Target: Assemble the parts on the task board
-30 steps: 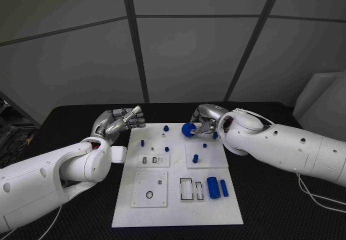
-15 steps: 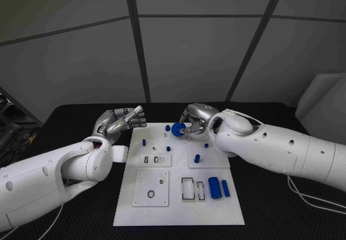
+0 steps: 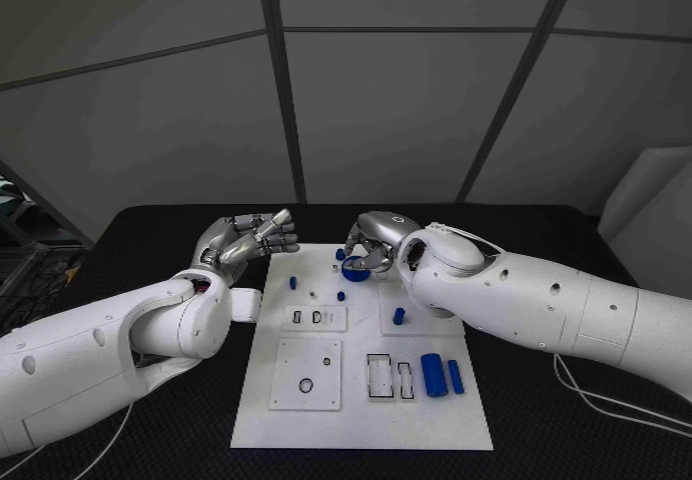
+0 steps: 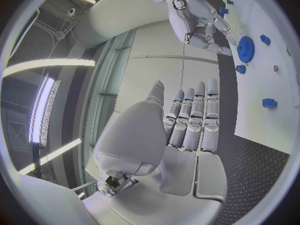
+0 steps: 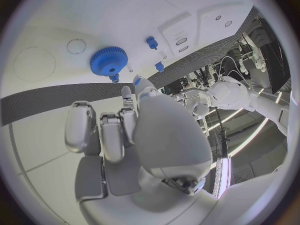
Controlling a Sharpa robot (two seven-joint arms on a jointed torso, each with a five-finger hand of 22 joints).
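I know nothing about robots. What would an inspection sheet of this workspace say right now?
Surface: black table, textured.
Job's things: white task board; blue gear at the right hand's fingertips; blue cylinder and slimmer blue pin lying side by side; small blue pegs standing on the board.
Clutter: nothing seen.
Hands: left hand open, raised beside the board; right hand opening at the gear.
Cables: thin white cable on the table.
Surroundings: grey panelled wall.
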